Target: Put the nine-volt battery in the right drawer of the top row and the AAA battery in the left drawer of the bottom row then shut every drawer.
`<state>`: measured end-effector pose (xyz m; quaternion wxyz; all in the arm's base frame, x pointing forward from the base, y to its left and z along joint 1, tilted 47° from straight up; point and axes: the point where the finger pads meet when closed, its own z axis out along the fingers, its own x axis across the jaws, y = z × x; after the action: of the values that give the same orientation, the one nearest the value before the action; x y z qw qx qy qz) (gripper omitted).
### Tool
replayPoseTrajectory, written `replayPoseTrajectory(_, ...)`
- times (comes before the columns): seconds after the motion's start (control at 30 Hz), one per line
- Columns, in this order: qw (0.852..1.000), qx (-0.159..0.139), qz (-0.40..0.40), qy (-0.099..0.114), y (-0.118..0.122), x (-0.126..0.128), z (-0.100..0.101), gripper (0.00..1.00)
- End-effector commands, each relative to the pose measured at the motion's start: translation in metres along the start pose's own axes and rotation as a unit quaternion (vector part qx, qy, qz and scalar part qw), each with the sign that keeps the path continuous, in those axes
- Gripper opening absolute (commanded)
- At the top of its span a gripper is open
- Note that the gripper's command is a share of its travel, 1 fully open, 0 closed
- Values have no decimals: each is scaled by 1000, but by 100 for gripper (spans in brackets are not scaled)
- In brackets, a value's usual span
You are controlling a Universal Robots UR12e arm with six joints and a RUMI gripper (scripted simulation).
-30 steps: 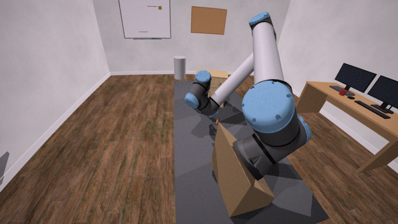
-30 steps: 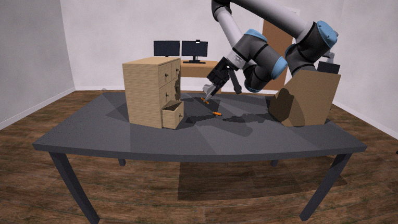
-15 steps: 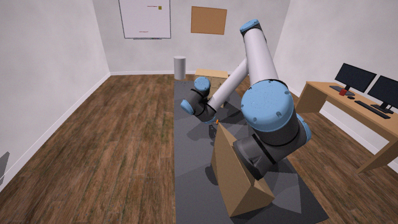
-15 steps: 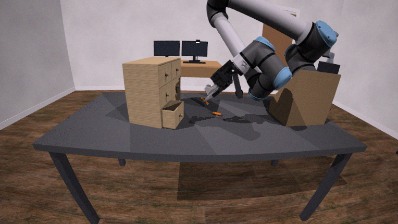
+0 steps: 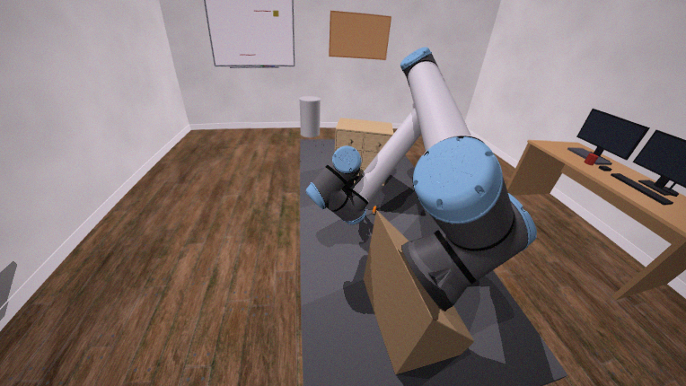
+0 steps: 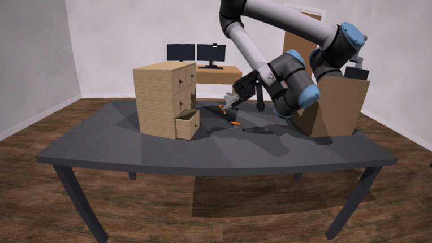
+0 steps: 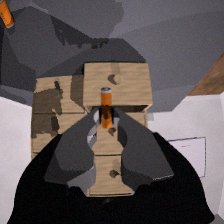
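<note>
Gripper (image 6: 223,108) (image 7: 106,108): my jaws clamp the battery.
Battery (image 7: 106,107): orange cylinder, long axis tilted in exterior view.
Chest (image 6: 154,100) (image 7: 59,112): boxy, pale wood grain.

Robot arm in white, charcoal and blue
Smooth pale tubes (image 5: 439,98) (image 6: 290,21) join dark grey joints with blue round caps (image 5: 458,179) (image 6: 309,95); the black pincer (image 6: 223,108) (image 7: 106,108) has angular grey fingers.

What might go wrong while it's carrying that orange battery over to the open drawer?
The tool grips the held battery short of the open drawer, so a slip would probably drop it on the table. Bumping the drawer might shift it, and with no stops, a hard pull could bring it right out.
</note>
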<state>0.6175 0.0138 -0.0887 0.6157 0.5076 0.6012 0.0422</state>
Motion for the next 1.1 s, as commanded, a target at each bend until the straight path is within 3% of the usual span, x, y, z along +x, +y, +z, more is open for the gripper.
replayPoseTrajectory(0.0,1000,-18,0,1,0,0,0,2)
replayPoseTrajectory(0.47,997,-82,0,1,-1,0,0,2)
replayPoseTrajectory(1.07,991,-134,0,1,-2,0,0,2)
